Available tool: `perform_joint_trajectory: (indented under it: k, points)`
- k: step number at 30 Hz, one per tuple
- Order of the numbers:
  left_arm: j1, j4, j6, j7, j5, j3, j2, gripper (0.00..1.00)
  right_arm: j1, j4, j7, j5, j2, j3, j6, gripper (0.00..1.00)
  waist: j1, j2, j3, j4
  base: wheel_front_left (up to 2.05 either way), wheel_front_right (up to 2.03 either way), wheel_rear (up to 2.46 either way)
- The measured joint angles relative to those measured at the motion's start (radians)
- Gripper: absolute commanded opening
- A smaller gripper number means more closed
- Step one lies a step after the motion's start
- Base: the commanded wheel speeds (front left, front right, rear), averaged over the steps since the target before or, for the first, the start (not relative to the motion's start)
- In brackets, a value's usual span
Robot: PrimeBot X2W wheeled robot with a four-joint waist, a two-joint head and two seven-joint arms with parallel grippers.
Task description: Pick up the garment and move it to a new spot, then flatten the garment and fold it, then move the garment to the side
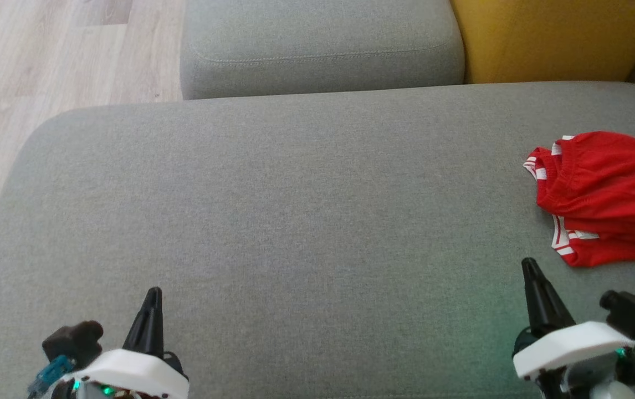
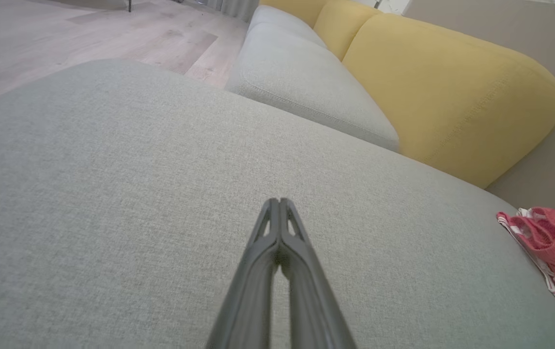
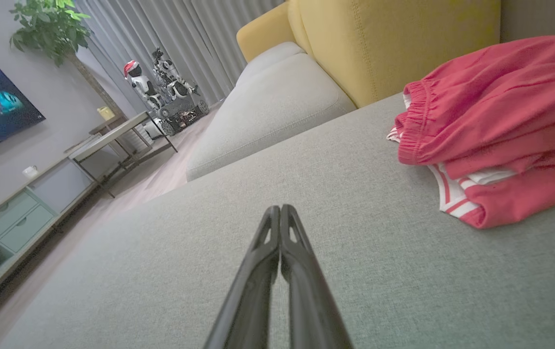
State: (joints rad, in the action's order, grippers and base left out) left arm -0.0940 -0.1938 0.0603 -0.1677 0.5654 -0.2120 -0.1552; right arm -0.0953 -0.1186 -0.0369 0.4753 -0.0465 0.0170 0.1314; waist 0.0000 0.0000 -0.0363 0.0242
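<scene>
Hovering low over the near edge of the grey seat cushion (image 1: pixel 295 210), the left gripper (image 1: pixel 154 292) is sitting at about seven o'clock in the head view and the right gripper (image 1: pixel 528 264) at about five o'clock. Each is pressing its two dark fingers together tip to tip and gripping nothing. Farther out, the red garment (image 1: pixel 605 194) is lying on the cushion's right side, between one and two o'clock from the right gripper and near it. From the left gripper it is lying toward three o'clock and well apart, so the right arm is plainly the nearer. The garment's long axis is seeming to run nine to three across the head view, though the picture's edge is cutting off its far end. Its elastic waistband is pointing toward nine o'clock and a white-striped hem is peeking out at its near side. Lying in loose layers, it is fitting either a bundle awaiting pickup or one already folded and set aside. Beyond it, the yellow backrest (image 1: pixel 550 39) is rising at twelve o'clock.
</scene>
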Motion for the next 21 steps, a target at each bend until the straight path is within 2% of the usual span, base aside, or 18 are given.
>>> perform_joint_trajectory:
  k: [21]
  points:
    - [0.021, -0.012, -0.039, 0.053, 0.216, 0.049, 0.016, 0.00, 0.027, -0.030, -0.005, 0.239, -0.001, -0.022, 0.000, 0.00, 0.0000, 0.0000, 0.008, -0.005, 0.00, 0.00, 0.00]
